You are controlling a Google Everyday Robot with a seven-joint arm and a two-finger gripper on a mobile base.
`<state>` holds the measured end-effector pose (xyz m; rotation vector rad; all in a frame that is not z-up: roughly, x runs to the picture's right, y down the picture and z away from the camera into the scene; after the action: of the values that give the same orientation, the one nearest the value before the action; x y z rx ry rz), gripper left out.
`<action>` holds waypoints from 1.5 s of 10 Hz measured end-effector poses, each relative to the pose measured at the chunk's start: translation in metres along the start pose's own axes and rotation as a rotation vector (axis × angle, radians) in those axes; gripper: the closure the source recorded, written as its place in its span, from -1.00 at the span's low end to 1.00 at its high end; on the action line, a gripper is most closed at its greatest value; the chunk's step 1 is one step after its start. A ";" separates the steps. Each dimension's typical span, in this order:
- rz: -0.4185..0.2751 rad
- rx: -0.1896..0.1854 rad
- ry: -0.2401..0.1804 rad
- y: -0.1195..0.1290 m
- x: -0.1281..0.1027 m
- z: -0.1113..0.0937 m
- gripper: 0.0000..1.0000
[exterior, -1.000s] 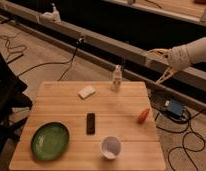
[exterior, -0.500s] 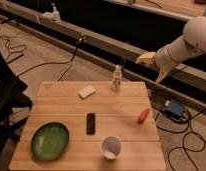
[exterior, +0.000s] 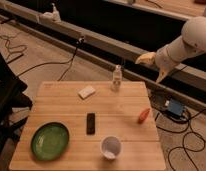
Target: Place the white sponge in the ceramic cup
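The white sponge (exterior: 87, 92) lies flat on the wooden table (exterior: 56, 102), near its far edge, left of centre. The ceramic cup (exterior: 111, 147) stands upright and empty near the front edge, right of centre. My gripper (exterior: 152, 68) hangs in the air beyond the table's far right corner, well above the table top. It is open and empty, with its pale fingertips (exterior: 144, 59) spread apart. It is to the right of the sponge and far behind the cup.
A small white bottle (exterior: 116, 78) stands at the far edge, between the sponge and the gripper. A green plate (exterior: 49, 140) sits front left, a black bar (exterior: 90, 123) in the middle, an orange-red object (exterior: 143, 115) at the right. A blue box (exterior: 174, 108) and cables lie on the floor.
The arm has swung in from the right edge of the view, bringing the gripper leftward and closer to the table's far right corner. The things on the table have not moved.
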<state>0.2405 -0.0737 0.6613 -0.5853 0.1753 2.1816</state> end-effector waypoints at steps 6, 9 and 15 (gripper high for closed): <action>-0.173 0.214 -0.033 0.002 0.027 0.102 -0.57; -0.141 0.164 0.056 0.036 0.064 0.158 -0.57; -0.115 -0.096 0.282 0.134 0.121 0.220 -0.57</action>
<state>-0.0035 -0.0020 0.7886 -0.9347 0.1816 1.9976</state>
